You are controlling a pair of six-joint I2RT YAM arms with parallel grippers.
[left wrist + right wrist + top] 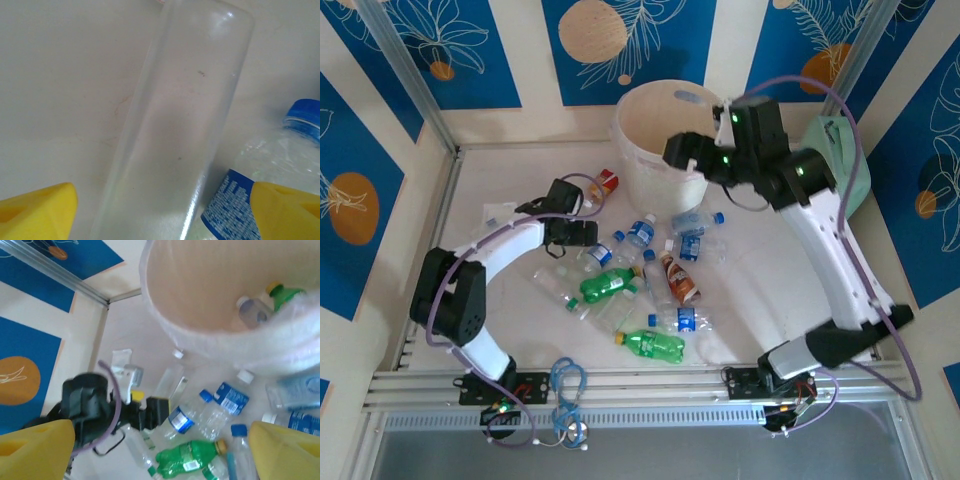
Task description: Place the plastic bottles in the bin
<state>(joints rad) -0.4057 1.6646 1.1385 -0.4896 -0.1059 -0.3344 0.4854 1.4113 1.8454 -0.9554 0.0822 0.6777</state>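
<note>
**Left fingers (40,210) released either side of a clear bottle (185,125); right fingers (37,447) released over the bin (200,325)**

Closest to us, in the left wrist view, the left fingers stand wide apart, one at each lower corner. The clear bottle, bare of any label, lies lengthwise between them on the white surface (60,75) and touches neither. Just beside it lies a crumpled blue-labelled bottle (270,165) with a blue cap. The right fingers are spread just as wide, grasp nothing, and hang over the bin's edge.

The bin is a large, round, translucent whitish-pink bucket at the far middle of the surface. Inside it we count two bottles lying together against the wall: a green bottle (285,292) with a yellow cap and a white-capped bottle (252,310) with a clear body.

The other plastic bottles (640,232) lie scattered in front of the bin, between the two arms. Among them we count:

- two green ones with yellow caps (610,285)
- one brown-red labelled bottle (678,280)
- one red-labelled bottle (605,182) just left of the bin
- at least four clear ones with blue labels

The bare clear ones overlap too much to count.

A mint-green case (850,170) sits right of the bin, behind the right arm, and we cannot see what it holds.
</note>
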